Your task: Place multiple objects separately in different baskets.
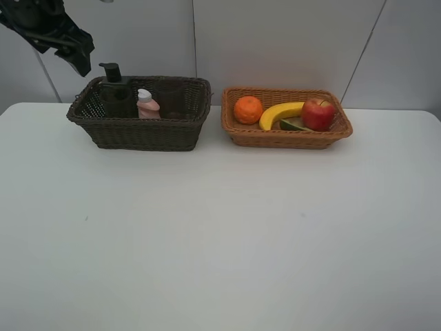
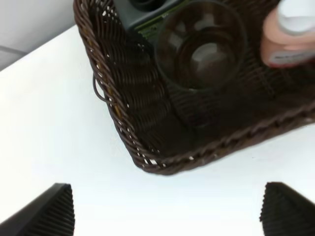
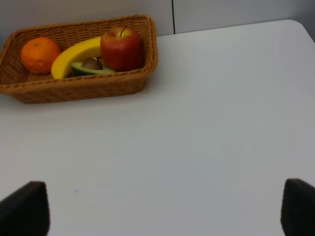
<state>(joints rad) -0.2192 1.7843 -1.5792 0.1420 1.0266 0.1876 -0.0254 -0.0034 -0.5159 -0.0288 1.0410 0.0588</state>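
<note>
The left end effector (image 2: 167,211) hangs above the worktop (image 2: 54,132) just outside a corner of the dark brown wicker basket (image 2: 142,152), its two dark fingertips (image 2: 47,214) spread wide with nothing between them; in the high view the left arm (image 1: 52,31) shows only as a black shape above and behind that basket's left end. Inside the dark brown basket a translucent brownish cup (image 2: 199,49) stands upright nearest this corner, with the dark green pump bottle (image 1: 115,89) behind it and the small pink white-capped bottle (image 2: 290,34) beside it. A second cup cannot be made out for certain among the shadows of the basket. The right end effector (image 3: 165,209) is likewise wide open and empty, its fingertips (image 3: 24,209) at the lower corners of its wrist view over bare white worktop, well apart from the light orange-tan basket (image 3: 83,86). That shallower basket sits just right of the dark one, near the back edge of the worktop. It holds the orange (image 3: 39,54) at its left end, the yellow banana (image 3: 74,56) in the middle, the red apple (image 3: 122,48) at its right end, and the halved avocado (image 3: 91,66) lying cut side up in front, between banana and apple, touching both.
</note>
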